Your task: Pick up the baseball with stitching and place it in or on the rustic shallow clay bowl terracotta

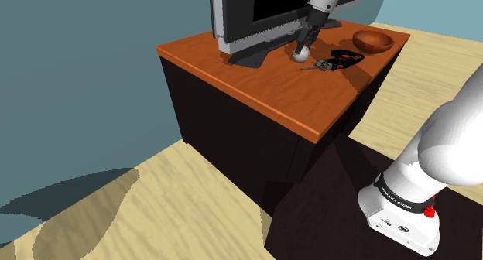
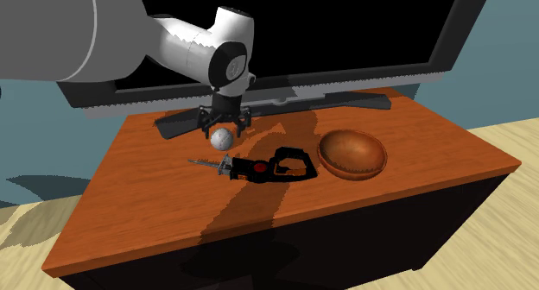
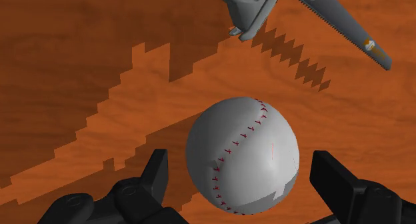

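- The baseball (image 3: 241,156), white-grey with red stitching, is seen lying on the orange-brown wooden tabletop (image 2: 155,211), near the blade end of a hand saw (image 2: 259,167) and apart from it.
- The black gripper (image 2: 225,126) is held directly over the ball, on the side of the saw turned toward the monitor.
- In the wrist view the two fingers (image 3: 155,179) are spread wide, one on each side of the ball. A strip of tabletop is visible between each finger and the ball, so nothing is clasped.
- The saw is laid flat, its toothed grey blade pointing toward the second exterior view's left and its black handle toward that view's right. A red spot is shown on the handle.
- A shallow reddish-brown bowl (image 2: 351,153) is set upright just beside the saw's handle, at the end of the saw away from the ball.
- A large dark monitor (image 2: 345,29) is stood on the tabletop behind the saw, with its flat foot just beyond the ball.
- The arm's jagged shadow is cast across the wood beside the saw.
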You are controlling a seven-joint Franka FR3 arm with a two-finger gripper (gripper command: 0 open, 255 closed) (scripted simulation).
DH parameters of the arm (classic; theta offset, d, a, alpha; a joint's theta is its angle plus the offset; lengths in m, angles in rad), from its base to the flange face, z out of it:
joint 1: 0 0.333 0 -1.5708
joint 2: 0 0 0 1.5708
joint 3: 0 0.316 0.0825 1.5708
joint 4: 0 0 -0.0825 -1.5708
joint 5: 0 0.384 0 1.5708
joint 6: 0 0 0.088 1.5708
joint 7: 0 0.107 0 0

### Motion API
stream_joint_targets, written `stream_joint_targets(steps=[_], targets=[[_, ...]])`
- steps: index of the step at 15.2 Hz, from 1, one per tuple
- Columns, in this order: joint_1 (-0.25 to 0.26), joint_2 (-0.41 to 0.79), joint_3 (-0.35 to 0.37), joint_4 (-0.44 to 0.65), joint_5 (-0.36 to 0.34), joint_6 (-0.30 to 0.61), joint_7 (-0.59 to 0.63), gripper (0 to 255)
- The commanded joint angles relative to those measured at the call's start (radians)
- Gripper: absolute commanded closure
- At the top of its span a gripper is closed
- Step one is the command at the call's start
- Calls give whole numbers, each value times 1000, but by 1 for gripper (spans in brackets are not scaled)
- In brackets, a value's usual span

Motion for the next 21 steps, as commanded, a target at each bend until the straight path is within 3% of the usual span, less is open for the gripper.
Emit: stream_joint_targets(steps=[1, 6, 7, 16, 21], targets=[[0, 0, 0, -5, 1, 5, 0, 0], [0, 0, 0, -4, 1, 5, 0, 0], [0, 0, 0, -4, 1, 5, 0, 255], [0, 0, 0, -5, 1, 5, 0, 255], [1, -16, 1, 46, -14, -56, 20, 255]])
